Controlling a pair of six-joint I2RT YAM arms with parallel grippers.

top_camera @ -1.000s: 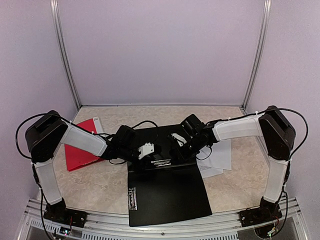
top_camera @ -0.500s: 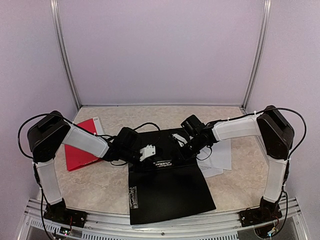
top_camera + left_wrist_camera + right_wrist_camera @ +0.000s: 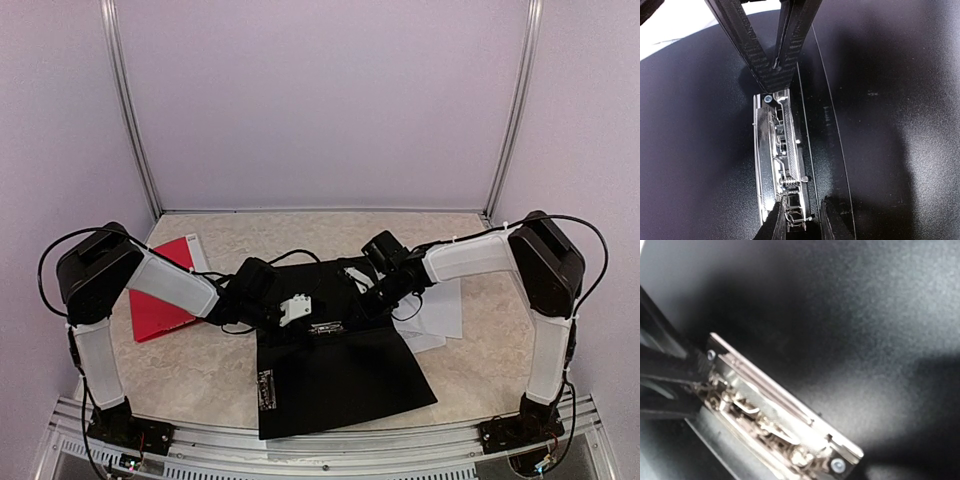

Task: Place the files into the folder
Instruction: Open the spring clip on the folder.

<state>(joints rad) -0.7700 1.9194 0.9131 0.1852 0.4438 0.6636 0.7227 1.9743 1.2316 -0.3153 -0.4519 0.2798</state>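
A black folder (image 3: 330, 385) lies open mid-table, its metal clip (image 3: 782, 150) running along the spine. My left gripper (image 3: 802, 222) straddles the near end of that clip, jaws narrowed around its lever. My right gripper (image 3: 776, 65) is shut, fingertips together and pressed at the clip's far end. In the right wrist view the clip (image 3: 780, 415) runs across the lower left of the frame and my own fingers show at the left edge. The files (image 3: 440, 315), loose white sheets, lie on the table right of the folder, partly under my right arm.
A red folder (image 3: 160, 290) lies at the left behind my left arm. Black cables (image 3: 290, 250) trail over the back of the black folder. Purple walls enclose the table on three sides.
My left gripper's jaws have narrowed around the clip's end. The folder's near cover has skewed, its right corner swinging out to the right. Both wrists shifted slightly.
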